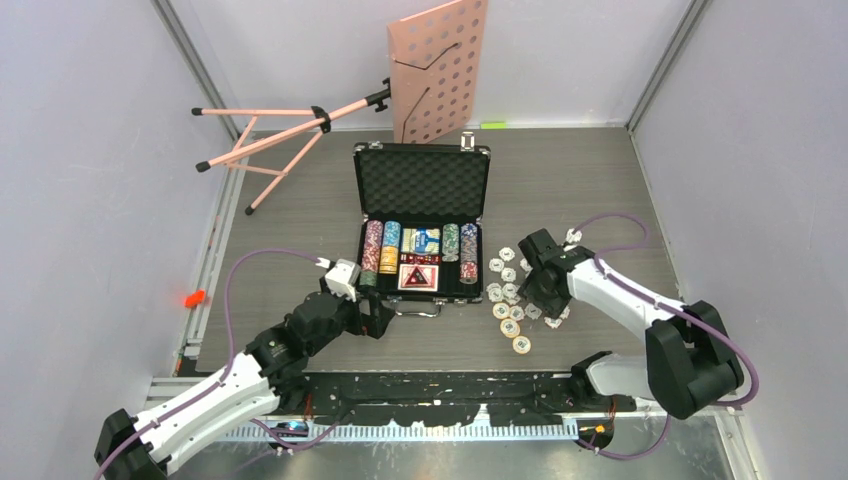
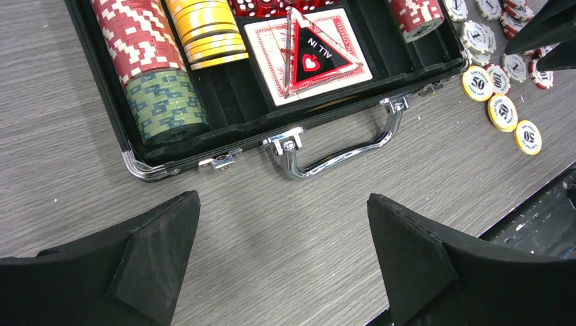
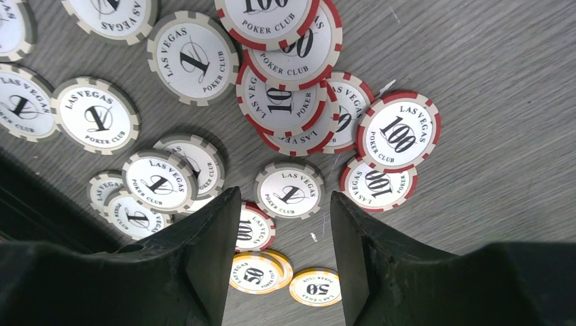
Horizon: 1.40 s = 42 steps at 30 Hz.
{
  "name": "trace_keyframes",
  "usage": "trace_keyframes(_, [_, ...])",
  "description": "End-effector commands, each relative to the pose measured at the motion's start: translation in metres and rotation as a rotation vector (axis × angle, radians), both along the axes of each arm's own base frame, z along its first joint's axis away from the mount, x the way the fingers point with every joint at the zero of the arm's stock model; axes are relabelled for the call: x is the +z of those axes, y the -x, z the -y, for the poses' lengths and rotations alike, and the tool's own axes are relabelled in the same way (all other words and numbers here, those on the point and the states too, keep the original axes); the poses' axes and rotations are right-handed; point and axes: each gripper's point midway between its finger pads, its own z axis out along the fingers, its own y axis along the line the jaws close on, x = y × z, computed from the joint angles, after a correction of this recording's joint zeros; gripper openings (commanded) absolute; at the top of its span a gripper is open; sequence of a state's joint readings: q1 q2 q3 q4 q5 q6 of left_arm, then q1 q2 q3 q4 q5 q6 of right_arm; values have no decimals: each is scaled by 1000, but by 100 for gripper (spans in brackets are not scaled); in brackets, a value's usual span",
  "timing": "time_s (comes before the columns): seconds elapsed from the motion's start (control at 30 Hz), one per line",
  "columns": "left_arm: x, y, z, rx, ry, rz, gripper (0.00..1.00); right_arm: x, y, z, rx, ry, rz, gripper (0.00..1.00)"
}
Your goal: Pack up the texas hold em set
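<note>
The black case [image 1: 421, 180] lies open on the table, foam lid up, with rows of striped chips [image 2: 146, 41], a card deck with an "ALL IN" triangle [image 2: 309, 54] and red dice [image 2: 261, 7] in its tray. Loose chips [image 1: 510, 300] lie scattered right of the case: white "1" chips [image 3: 193, 58], red "100" chips [image 3: 399, 132] and yellow "50" chips [image 3: 255, 273]. My right gripper [image 3: 285, 195] hovers open just above them with nothing between its fingers. My left gripper [image 2: 283, 198] stands wide open over bare table, just in front of the case's chrome handle [image 2: 339, 146].
A pink perforated music stand [image 1: 440, 70] stands behind the case, its tripod legs [image 1: 270, 140] lying toward the back left. Grey walls close in both sides. A black rail [image 1: 430, 395] runs along the near table edge.
</note>
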<state>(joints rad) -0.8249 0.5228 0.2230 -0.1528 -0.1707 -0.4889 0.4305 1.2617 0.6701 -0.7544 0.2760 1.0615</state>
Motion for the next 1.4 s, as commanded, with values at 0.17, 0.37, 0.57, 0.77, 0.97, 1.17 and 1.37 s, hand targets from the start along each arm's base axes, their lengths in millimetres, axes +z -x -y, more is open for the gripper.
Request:
trace_keyframes(0.17, [25, -5, 10, -19, 63, 63, 98, -4, -3, -2, -9, 25, -48, 59])
trace_keyframes(0.37, [25, -5, 10, -19, 64, 64, 98, -15, 0, -5, -18, 6, -64, 53])
trace_keyframes(0.57, [25, -5, 9, -19, 64, 64, 98, -9, 0, -4, -32, 10, -58, 34])
trace_keyframes(0.77, [26, -5, 9, -17, 68, 68, 98, 26, -15, -6, -29, -1, 21, 31])
trace_keyframes(0.97, [26, -5, 9, -17, 66, 66, 98, 45, -36, -21, -5, -54, 79, 30])
trace_keyframes(1.17, [25, -5, 9, -16, 66, 66, 98, 40, -56, -37, 44, -79, 65, 30])
trace_keyframes(1.37, [25, -5, 8, -13, 65, 66, 98, 35, -57, -38, 76, -66, 46, 49])
